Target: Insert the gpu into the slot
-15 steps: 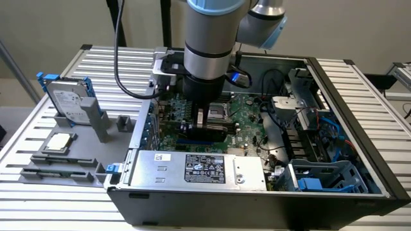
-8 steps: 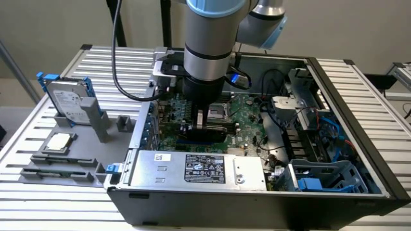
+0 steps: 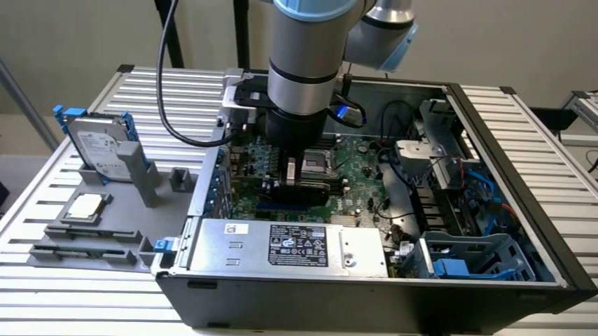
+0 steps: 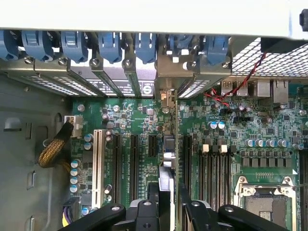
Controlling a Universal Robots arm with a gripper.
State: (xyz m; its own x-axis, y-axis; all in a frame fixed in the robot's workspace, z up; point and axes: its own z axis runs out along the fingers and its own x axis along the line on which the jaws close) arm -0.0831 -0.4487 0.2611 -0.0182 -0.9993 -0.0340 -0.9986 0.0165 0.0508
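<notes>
Claw (image 4: pixel 169 195) clenched on gpu (image 4: pixel 166 156), card upright among the motherboard (image 4: pixel 231 120) slots.

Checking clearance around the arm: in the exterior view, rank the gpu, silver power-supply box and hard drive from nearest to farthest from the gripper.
1. gpu, held in the gripper over the motherboard.
2. silver power-supply box, inside the case.
3. hard drive, outside the case, exterior view's left.
</notes>
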